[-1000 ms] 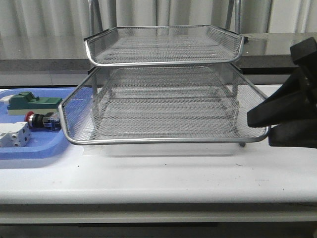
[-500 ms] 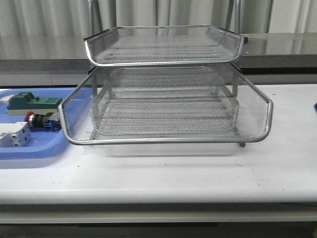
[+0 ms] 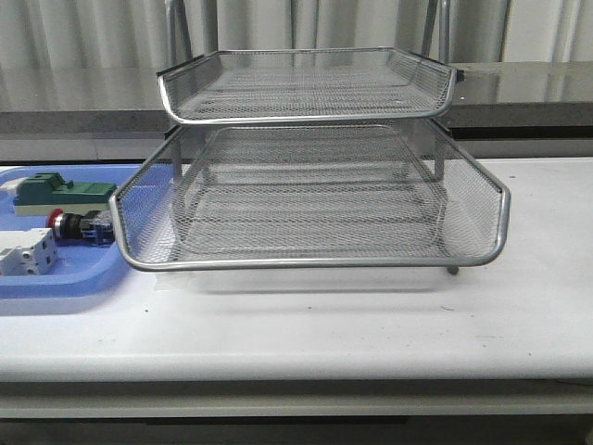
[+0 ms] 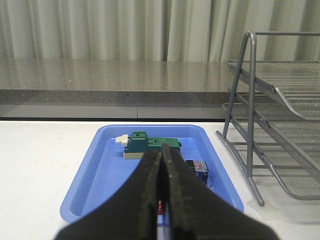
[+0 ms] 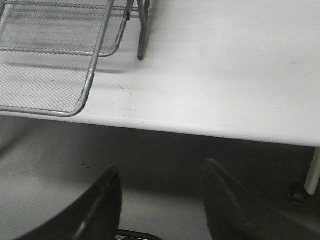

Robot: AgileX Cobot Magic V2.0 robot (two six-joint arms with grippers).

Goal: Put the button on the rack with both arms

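The button, red-capped with a blue rear block, lies on its side in the blue tray left of the rack. The rack is a silver wire-mesh stand; its lower tray is slid out toward the front. Neither gripper shows in the front view. In the left wrist view my left gripper is shut with nothing in it. It hovers near the tray's edge and covers most of the button. My right gripper is open and empty. It sits out past the table's front edge, apart from the rack's slid-out tray.
A green block lies behind the button in the blue tray and a white block in front of it. The rack's legs stand just right of that tray. A grey counter and curtains run along the back.
The right arm's dark shape, at the rack's right front corner earlier, has drawn back out of the front view. Rack, tray and button have not moved.
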